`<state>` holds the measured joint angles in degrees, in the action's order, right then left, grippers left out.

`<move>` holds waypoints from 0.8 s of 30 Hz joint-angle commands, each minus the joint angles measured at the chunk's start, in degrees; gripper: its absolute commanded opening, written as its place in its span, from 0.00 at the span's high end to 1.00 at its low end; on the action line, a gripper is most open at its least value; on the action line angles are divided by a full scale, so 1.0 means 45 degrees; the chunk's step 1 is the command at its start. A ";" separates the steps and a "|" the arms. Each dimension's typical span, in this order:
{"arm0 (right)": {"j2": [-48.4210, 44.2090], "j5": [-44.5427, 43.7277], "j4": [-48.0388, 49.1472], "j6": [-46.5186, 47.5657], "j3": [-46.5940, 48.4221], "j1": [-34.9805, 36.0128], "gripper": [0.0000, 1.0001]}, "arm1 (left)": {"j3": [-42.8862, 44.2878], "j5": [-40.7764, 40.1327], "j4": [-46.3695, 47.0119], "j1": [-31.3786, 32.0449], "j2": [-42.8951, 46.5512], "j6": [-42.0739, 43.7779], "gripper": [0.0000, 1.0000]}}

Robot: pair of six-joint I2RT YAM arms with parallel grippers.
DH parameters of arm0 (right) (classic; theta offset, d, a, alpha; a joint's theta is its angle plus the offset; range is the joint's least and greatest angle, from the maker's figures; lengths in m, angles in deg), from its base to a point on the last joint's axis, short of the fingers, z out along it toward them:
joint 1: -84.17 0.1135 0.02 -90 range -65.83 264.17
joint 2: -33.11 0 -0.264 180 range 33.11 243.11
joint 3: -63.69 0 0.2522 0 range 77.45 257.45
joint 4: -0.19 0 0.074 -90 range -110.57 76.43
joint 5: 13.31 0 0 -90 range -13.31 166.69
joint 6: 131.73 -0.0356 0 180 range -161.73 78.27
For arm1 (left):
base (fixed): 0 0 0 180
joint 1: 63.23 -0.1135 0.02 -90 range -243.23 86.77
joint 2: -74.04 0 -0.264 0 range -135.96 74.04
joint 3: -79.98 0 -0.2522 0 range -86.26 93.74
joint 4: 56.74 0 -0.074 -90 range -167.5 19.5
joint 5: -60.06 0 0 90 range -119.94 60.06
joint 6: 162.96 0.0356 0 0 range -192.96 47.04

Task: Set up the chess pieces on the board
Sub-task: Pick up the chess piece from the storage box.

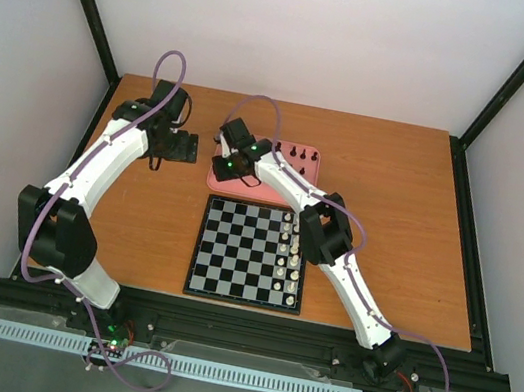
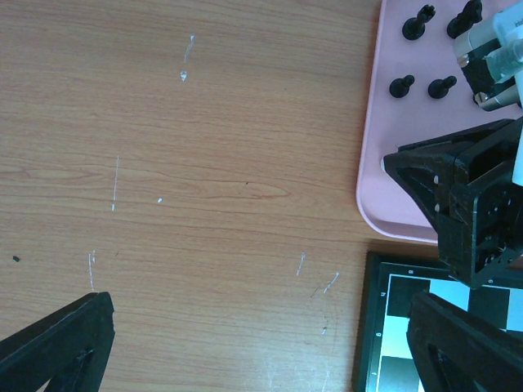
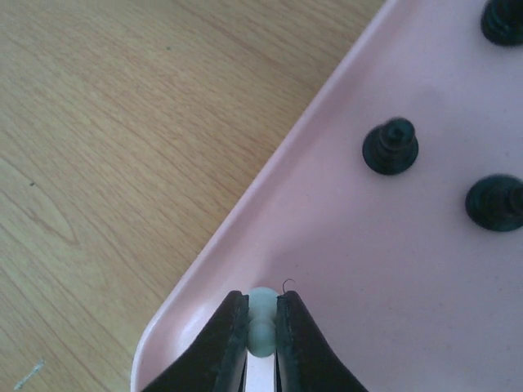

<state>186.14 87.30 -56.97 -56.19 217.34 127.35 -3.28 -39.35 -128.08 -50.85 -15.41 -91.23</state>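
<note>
The board point(image 1: 232, 252) lies at the table's near middle, with several cream-white chess pieces point(image 1: 289, 257) in two columns along its right side. Black pieces point(image 1: 294, 156) stand on the pink tray point(image 1: 243, 189) behind it. My right gripper point(image 3: 261, 314) is shut on a cream-white piece point(image 3: 261, 304) just above the tray's corner point(image 3: 327, 245), with black pieces point(image 3: 391, 147) nearby; in the top view this gripper point(image 1: 226, 166) is over the tray's left end. My left gripper point(image 1: 175, 145) is open and empty over bare table left of the tray; its fingers point(image 2: 57, 347) are spread wide.
The left wrist view shows the pink tray point(image 2: 384, 147) with black pieces point(image 2: 401, 86), the right arm's black gripper body point(image 2: 470, 204) and the board's corner point(image 2: 372, 327). Dark frame posts and white walls surround the wooden table point(image 1: 388, 229).
</note>
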 commanded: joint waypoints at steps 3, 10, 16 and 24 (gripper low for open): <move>0.0103 -0.0205 -0.0010 0.0210 0.0359 -0.0103 0.97 | 0.0138 -0.0058 -0.0036 0.0061 0.0199 -0.0176 0.00; -0.1028 -0.1122 -0.0213 0.0771 0.0158 -0.0103 0.97 | 0.0064 -0.0171 -0.0015 0.0059 0.0310 -0.0157 0.00; -0.3771 -0.1723 -0.0967 0.0892 -0.2535 0.0015 0.97 | 0.0036 -0.0244 -0.0021 0.0056 0.0511 -0.0124 0.00; -1.0336 -0.2540 -0.1218 -0.0130 -1.0654 0.0910 0.97 | -0.0099 -0.0129 0.0183 0.0051 0.0527 -0.0153 0.00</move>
<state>150.80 78.32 -60.20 -53.78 181.06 128.92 -3.78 -40.02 -127.93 -50.85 -14.28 -91.23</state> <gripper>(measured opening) 0.073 0.998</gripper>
